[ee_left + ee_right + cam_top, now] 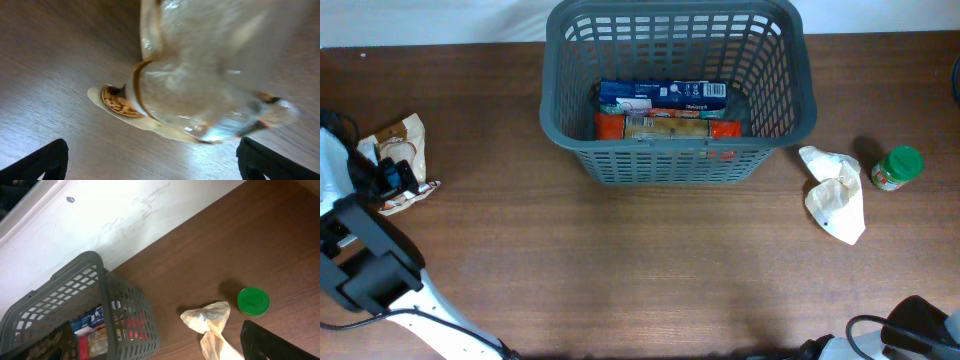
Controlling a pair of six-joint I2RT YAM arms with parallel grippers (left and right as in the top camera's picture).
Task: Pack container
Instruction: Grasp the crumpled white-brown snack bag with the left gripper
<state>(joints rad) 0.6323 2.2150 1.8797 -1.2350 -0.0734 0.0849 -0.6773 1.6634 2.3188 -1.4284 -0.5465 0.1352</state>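
Observation:
The dark grey slotted basket (675, 165) stands at the back middle and holds a blue packet (663, 94) and orange-red packets (667, 127). It also shows in the right wrist view (127, 305). A clear packet with a brown biscuit (402, 143) lies at the far left. My left gripper (392, 176) is open right over it. In the left wrist view the packet (200, 85) lies just ahead of the spread fingers (152, 160). My right gripper (157, 349) is open and empty, high above the table at the front right.
A crumpled cream packet (835, 192) lies right of the basket and also shows in the right wrist view (212, 327). A small green-lidded jar (897, 167) lies beside it, seen too in the right wrist view (253, 301). A white wall runs behind the table.

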